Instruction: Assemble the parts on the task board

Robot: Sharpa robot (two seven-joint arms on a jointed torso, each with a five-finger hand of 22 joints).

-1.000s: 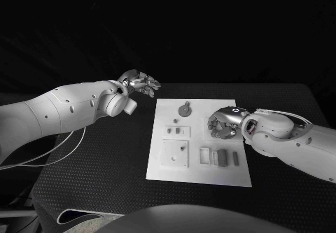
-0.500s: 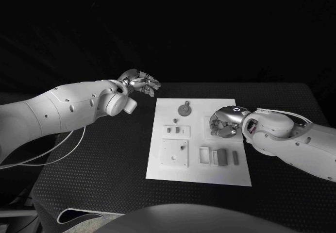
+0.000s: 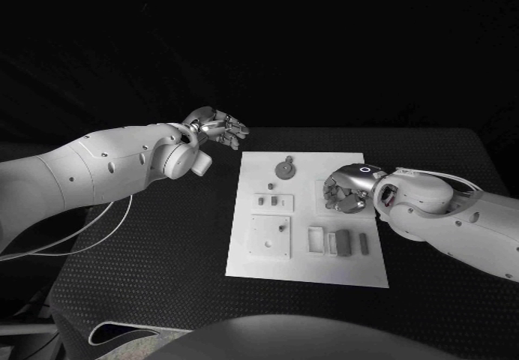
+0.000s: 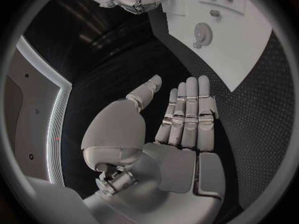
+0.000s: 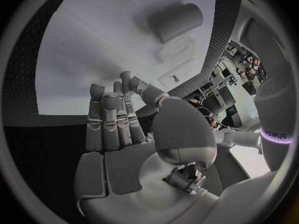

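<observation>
The white task board lies in the middle of the black table. On it are a round part, a small peg, a square plate, a frame and a dark block. My right hand hovers over the board's right edge, fingers pointing down. In the right wrist view its fingers are curled with nothing seen in them, above the board and a cylinder part. My left hand hangs off the board's far left corner, flat and empty.
A thin piece lies beside the dark block, and a small rectangular piece sits left of the right hand. Black table surface surrounds the board on all sides. A white cable trails under my left arm.
</observation>
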